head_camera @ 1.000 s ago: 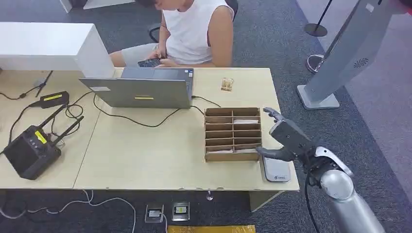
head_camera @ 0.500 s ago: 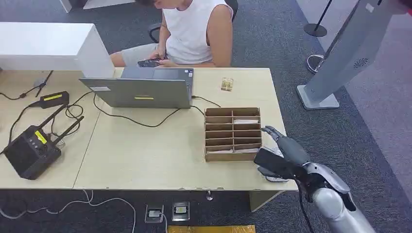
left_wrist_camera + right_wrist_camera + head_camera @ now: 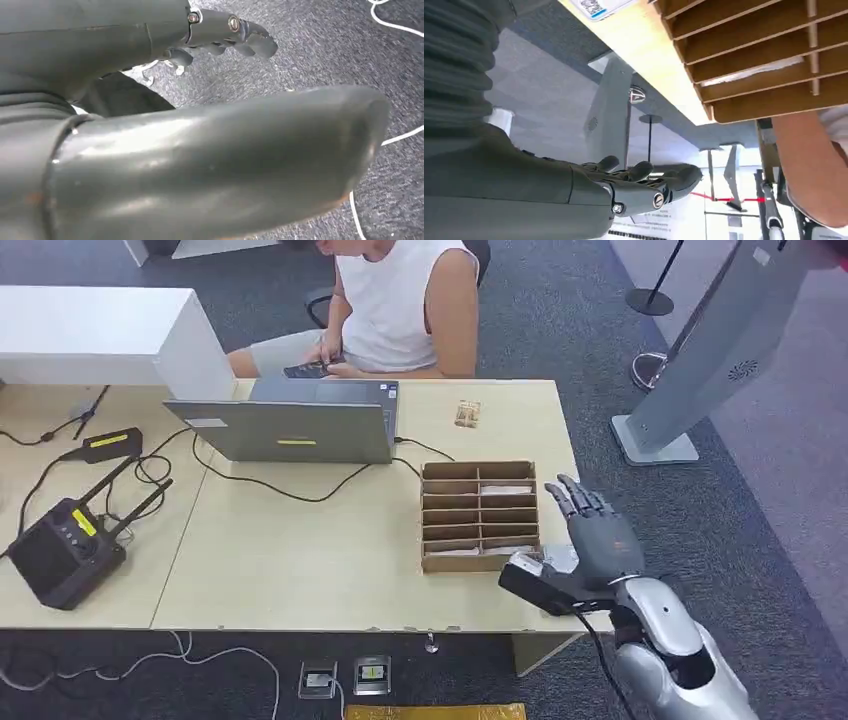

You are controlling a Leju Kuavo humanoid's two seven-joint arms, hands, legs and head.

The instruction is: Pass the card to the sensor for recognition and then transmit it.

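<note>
A brown slotted card organizer (image 3: 479, 516) stands on the table's right part, with white cards (image 3: 505, 490) lying in some slots. My right hand (image 3: 588, 545) hovers just right of its near corner, fingers stretched toward the far side and wrist camera jutting out near the organizer's front corner. It holds nothing. The grey sensor pad (image 3: 557, 559) lies beneath the hand and is mostly hidden. The right wrist view shows the organizer (image 3: 754, 60) and a card (image 3: 769, 68) beyond the empty fingers (image 3: 659, 192). My left hand (image 3: 225, 30) hangs over the carpet, fingers loose and empty.
A person sits behind the table (image 3: 300, 560) with a phone. An open laptop (image 3: 290, 425) and its cables lie mid-table, a black radio unit (image 3: 62, 550) at the left, and a small packet (image 3: 467, 414) at the back. A grey kiosk stand (image 3: 700, 350) stands to the right.
My right hand rolled and sank a little by the organizer's near corner, and it now covers the sensor pad that was plain a second ago. The person's phone hand shifted slightly.
</note>
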